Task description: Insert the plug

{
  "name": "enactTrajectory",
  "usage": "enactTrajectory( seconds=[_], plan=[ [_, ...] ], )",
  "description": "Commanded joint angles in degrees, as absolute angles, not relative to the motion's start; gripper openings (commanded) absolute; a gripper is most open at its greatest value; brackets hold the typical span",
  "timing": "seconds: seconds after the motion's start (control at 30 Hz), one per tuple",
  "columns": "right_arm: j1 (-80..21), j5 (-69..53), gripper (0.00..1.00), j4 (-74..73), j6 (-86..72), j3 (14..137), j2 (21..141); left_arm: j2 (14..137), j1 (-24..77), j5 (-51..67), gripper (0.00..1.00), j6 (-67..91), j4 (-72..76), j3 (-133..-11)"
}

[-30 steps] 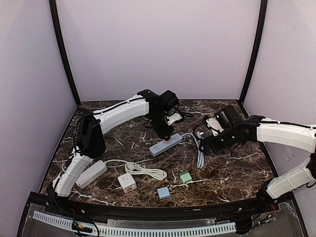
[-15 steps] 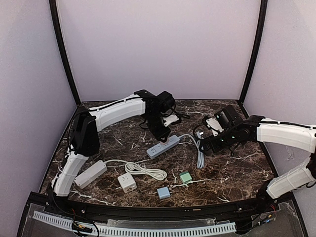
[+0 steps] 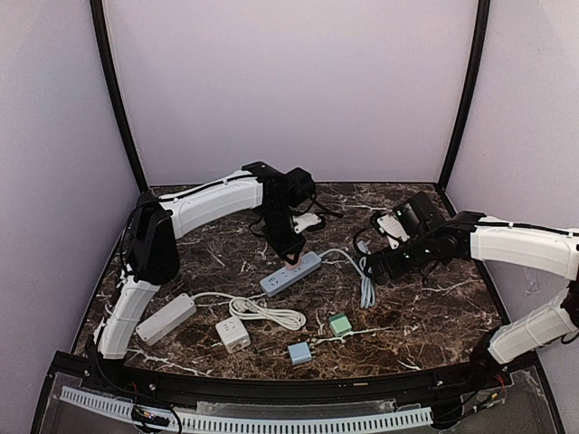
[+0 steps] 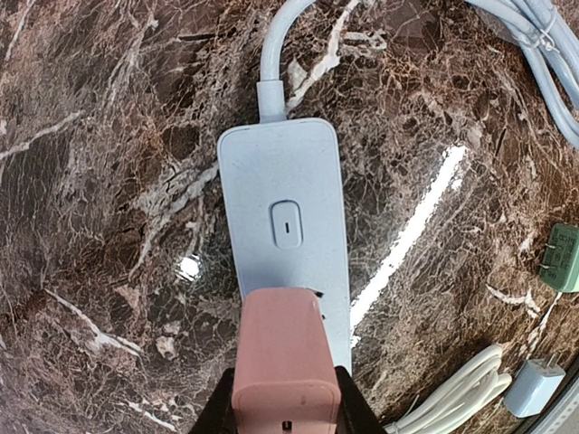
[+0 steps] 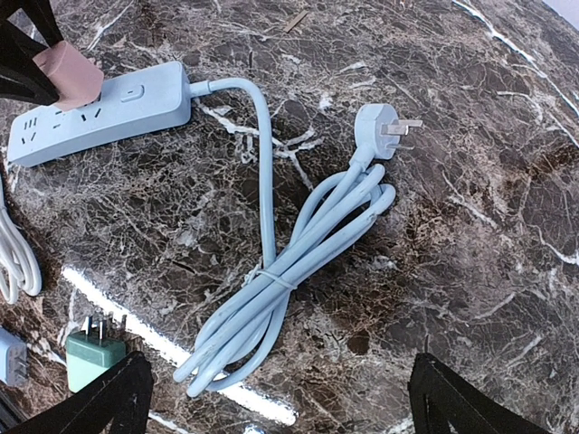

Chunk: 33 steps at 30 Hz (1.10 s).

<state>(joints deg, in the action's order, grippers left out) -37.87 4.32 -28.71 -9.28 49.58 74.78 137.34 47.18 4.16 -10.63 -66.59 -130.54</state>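
Note:
My left gripper is shut on a pink plug, one black finger on each side of it. The plug stands on the socket end of a light blue power strip, just below its switch. Its prongs are hidden, so I cannot tell whether they sit in a socket. From above, the left gripper hangs over the power strip at mid table. In the right wrist view the pink plug leans over the power strip. My right gripper stands open over the strip's bundled cord.
The strip's light blue cord bundle and its three-pin plug lie right of the strip. A green adapter, a pale blue adapter, a white cube adapter, a white cord and a white power strip lie nearer the front.
My left gripper has moved left and toward the front with the pink plug. The light blue power strip has slid along under it. The right arm has not moved.

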Motion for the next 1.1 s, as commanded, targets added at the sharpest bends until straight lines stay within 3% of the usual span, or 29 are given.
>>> enactTrajectory(
  seconds=[0.0, 1.07],
  plan=[
    [-37.6, 4.1, 0.99, -27.6, -9.3, 48.8, 75.0, 141.1, 47.7, 2.5, 0.01, -9.1, -73.2, -132.4],
    [-37.6, 3.5, 0.99, -28.5, -9.8, 49.5, 76.8, 148.1, 49.8, -3.3, 0.01, -5.5, -71.9, -135.9]
  ],
)
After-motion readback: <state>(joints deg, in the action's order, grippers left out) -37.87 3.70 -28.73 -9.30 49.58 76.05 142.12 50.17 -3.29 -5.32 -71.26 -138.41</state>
